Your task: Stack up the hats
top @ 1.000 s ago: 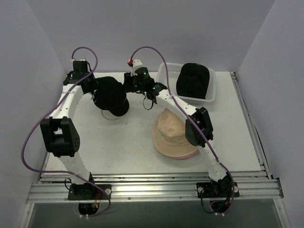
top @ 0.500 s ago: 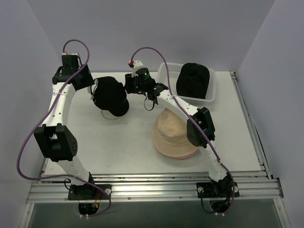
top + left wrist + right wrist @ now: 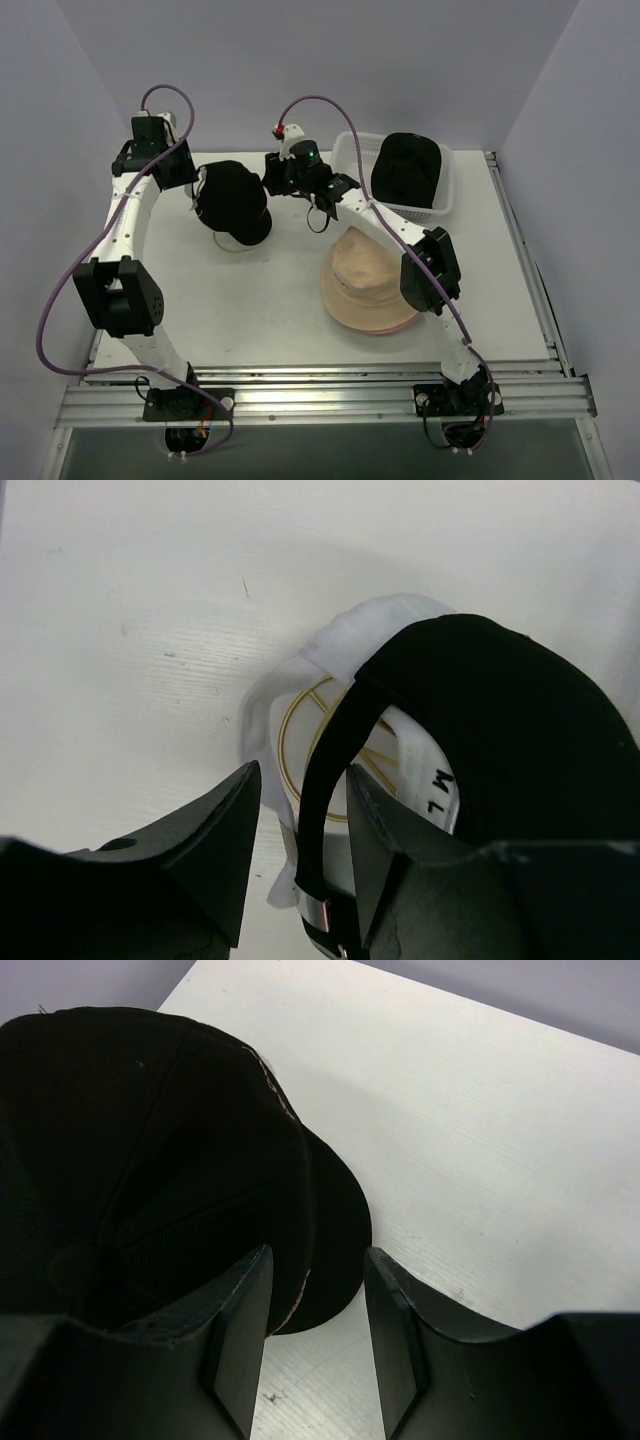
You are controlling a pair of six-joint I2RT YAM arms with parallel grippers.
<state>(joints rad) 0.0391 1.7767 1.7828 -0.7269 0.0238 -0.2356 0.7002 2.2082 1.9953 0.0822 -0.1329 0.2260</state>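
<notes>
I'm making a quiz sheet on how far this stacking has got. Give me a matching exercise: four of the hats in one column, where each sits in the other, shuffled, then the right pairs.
Hats
1. tan hat
2. black cap
3. white cap
4. black hat

Places
A. inside the white basket
B. under another cap, with a gold wire ring showing
C. on top of the pink hat
D. topmost of the left-hand pile

Pairs: 1-C, 2-D, 3-B, 4-A
</notes>
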